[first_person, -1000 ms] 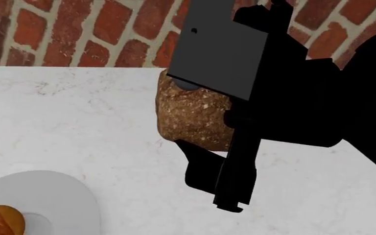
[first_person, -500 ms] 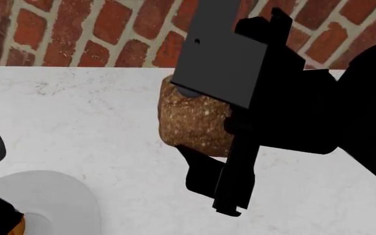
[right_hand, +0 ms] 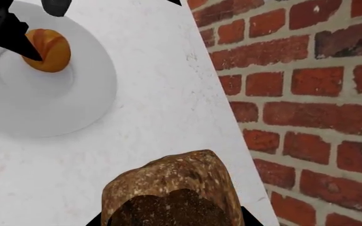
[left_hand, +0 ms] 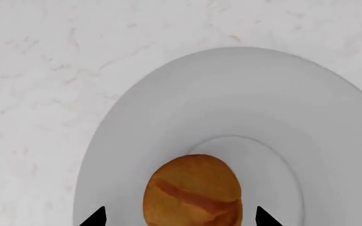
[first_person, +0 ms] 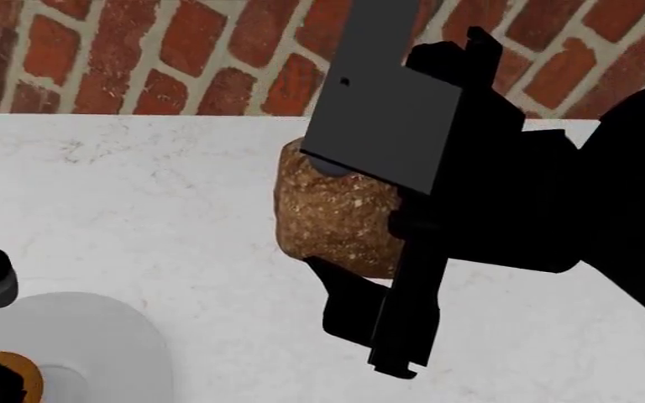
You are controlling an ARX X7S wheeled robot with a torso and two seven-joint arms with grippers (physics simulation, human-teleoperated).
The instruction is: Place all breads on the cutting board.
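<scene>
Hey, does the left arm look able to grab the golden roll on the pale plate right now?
Probably yes. The left gripper is open, its fingertips either side of the golden roll on the pale plate, with nothing between them.

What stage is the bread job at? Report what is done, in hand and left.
Done: nothing visibly; no cutting board shows in any view. In hand: the right gripper holds the dark brown roll above the white counter, while the left gripper straddles the golden roll on the pale plate, fingertips apart. Left: grasp the golden roll and set both rolls on the board.
</scene>
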